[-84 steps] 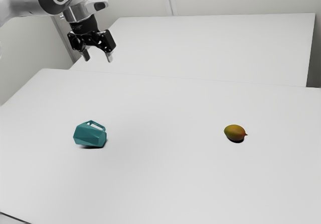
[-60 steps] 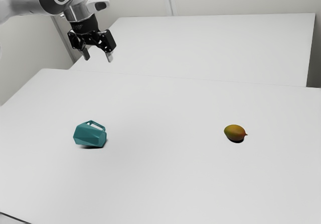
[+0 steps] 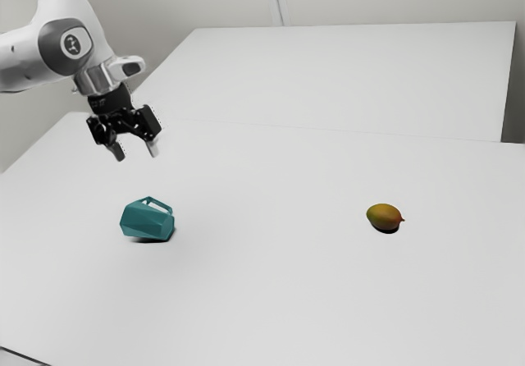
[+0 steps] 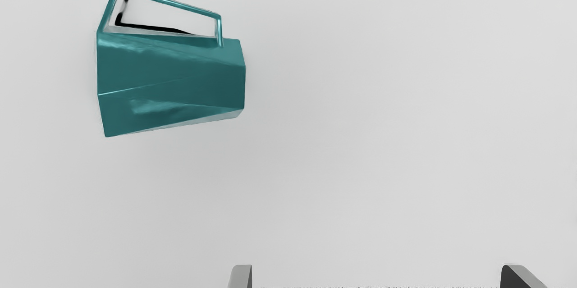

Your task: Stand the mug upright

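In the exterior view my gripper (image 3: 135,153) hangs in the air above the table, higher than the teal mug (image 3: 147,221) and slightly toward that view's left. The mug lies on its side, its handle angled upward. Seen from the wrist, the faceted mug (image 4: 171,80) is off to one side of my gripper (image 4: 376,276), whose two fingers are wide apart with bare table between them. Nothing touches the mug.
A yellow-orange mango (image 3: 385,217) rests on the white table (image 3: 271,300), well over toward the exterior view's right. Behind stands another white surface (image 3: 344,79), and pale walls rise beyond it.
My arm has come down and shifted toward the exterior view's left, bringing the gripper nearer the mug. Mug and mango have stayed where they were.
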Tool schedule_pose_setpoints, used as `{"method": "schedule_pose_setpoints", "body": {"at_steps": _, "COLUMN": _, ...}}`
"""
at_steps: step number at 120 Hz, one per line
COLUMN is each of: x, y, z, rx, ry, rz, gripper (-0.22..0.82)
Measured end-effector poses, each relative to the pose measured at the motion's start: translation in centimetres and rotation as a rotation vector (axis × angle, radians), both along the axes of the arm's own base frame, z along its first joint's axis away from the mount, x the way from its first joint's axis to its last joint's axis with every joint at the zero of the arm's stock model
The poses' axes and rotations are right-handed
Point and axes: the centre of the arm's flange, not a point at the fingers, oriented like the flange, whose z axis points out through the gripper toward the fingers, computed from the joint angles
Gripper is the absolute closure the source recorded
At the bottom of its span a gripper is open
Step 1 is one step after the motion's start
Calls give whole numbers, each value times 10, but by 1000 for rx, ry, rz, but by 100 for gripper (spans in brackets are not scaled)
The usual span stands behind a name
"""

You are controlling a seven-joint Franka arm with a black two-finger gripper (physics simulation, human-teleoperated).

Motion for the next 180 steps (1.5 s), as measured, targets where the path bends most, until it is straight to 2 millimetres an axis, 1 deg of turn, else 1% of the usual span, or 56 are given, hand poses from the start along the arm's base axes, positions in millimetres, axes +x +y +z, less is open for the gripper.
{"method": "schedule_pose_setpoints", "body": {"at_steps": 12, "x": -17, "y": 60, "z": -26, "rx": -112, "ry": -4, "rz": 52, "gripper": 0}}
{"method": "schedule_pose_setpoints", "body": {"at_steps": 18, "x": -26, "y": 83, "z": -36, "rx": -165, "ry": -19, "rz": 64, "gripper": 0}}
{"method": "schedule_pose_setpoints", "body": {"at_steps": 24, "x": -32, "y": 99, "z": -43, "rx": -211, "ry": -41, "rz": 63, "gripper": 0}}
{"method": "schedule_pose_setpoints", "body": {"at_steps": 32, "x": -36, "y": 115, "z": -59, "rx": -272, "ry": -62, "rz": 48, "gripper": 0}}
{"method": "schedule_pose_setpoints", "body": {"at_steps": 48, "x": -34, "y": 144, "z": -112, "rx": -408, "ry": -75, "rz": 23, "gripper": 0}}
{"method": "schedule_pose_setpoints", "body": {"at_steps": 57, "x": -31, "y": 154, "z": -138, "rx": -476, "ry": -94, "rz": 6, "gripper": 0}}
{"method": "schedule_pose_setpoints", "body": {"at_steps": 67, "x": -33, "y": 166, "z": -154, "rx": -524, "ry": -127, "rz": -14, "gripper": 0}}
{"method": "schedule_pose_setpoints", "body": {"at_steps": 78, "x": -30, "y": 180, "z": -163, "rx": -558, "ry": -171, "rz": -38, "gripper": 0}}
{"method": "schedule_pose_setpoints", "body": {"at_steps": 102, "x": -10, "y": 200, "z": -195, "rx": -646, "ry": -250, "rz": -82, "gripper": 0}}
{"method": "schedule_pose_setpoints", "body": {"at_steps": 128, "x": -7, "y": 214, "z": -213, "rx": -682, "ry": -298, "rz": -130, "gripper": 0}}
{"method": "schedule_pose_setpoints", "body": {"at_steps": 141, "x": -8, "y": 213, "z": -225, "rx": -713, "ry": -306, "rz": -146, "gripper": 0}}
{"method": "schedule_pose_setpoints", "body": {"at_steps": 163, "x": -11, "y": 203, "z": -240, "rx": -772, "ry": -300, "rz": -180, "gripper": 0}}
{"method": "schedule_pose_setpoints", "body": {"at_steps": 168, "x": -12, "y": 201, "z": -241, "rx": -785, "ry": -298, "rz": -189, "gripper": 3}}
{"method": "schedule_pose_setpoints", "body": {"at_steps": 180, "x": -14, "y": 198, "z": -244, "rx": -814, "ry": -295, "rz": -208, "gripper": 15}}
